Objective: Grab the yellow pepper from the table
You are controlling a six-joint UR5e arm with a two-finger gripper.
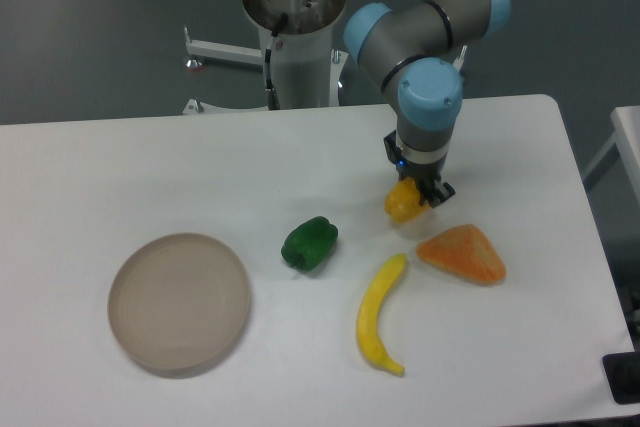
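The yellow pepper [402, 203] is a small glossy yellow-orange lump near the right middle of the white table [120, 167]. My gripper [420, 194] points straight down over it with its dark fingers around the pepper's right side, shut on it. I cannot tell whether the pepper touches the tabletop. The gripper's body hides the pepper's top.
An orange triangular piece [462, 253] lies just below and right of the gripper. A banana [379, 313] lies below it, a green pepper [310, 243] to the left, and a round beige plate [179, 301] at front left. The arm's base [295, 27] stands behind the table.
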